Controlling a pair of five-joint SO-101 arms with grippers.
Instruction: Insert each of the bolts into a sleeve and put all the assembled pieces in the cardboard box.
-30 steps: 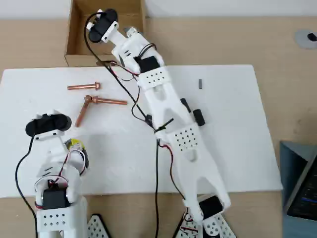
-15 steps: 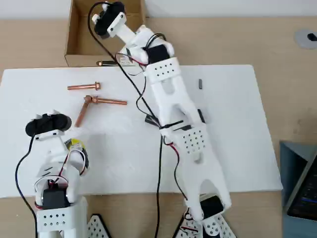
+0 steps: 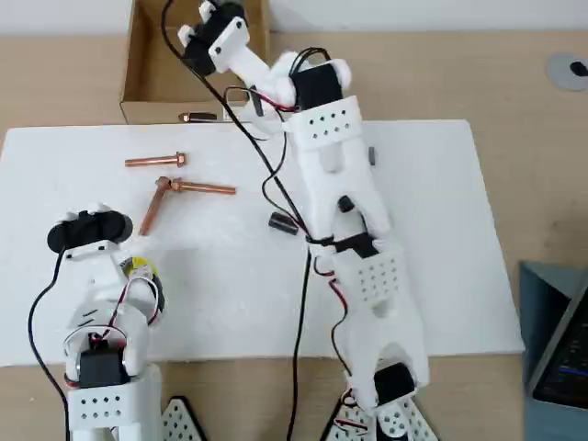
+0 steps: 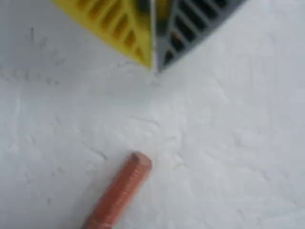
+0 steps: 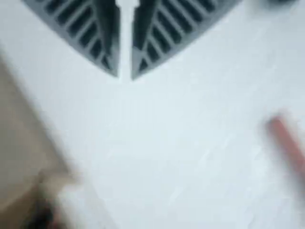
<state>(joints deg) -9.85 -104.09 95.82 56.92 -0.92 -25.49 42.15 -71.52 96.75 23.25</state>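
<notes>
Three copper bolts lie on the white mat (image 3: 441, 276): one (image 3: 156, 161) to the far left and two (image 3: 200, 188) (image 3: 152, 211) touching at their heads. A fourth bolt (image 3: 197, 117) rests on the bare table against the front of the cardboard box (image 3: 152, 110). A black sleeve (image 3: 283, 223) lies mid-mat and a smaller dark one (image 3: 372, 155) farther right. My left gripper (image 4: 153, 67) is shut and empty just above the mat, a bolt's threaded end (image 4: 136, 164) near it. My right gripper (image 5: 125, 75) is slightly open with nothing in it, over the mat's edge by the box.
My right arm (image 3: 340, 193) stretches diagonally across the mat's middle, its cables trailing. A laptop corner (image 3: 556, 349) sits at the near right. A round grey fitting (image 3: 570, 69) is set in the table at the far right.
My right arm has swung right and farther out, uncovering more of the black sleeve mid-mat. The left arm has stayed still.
</notes>
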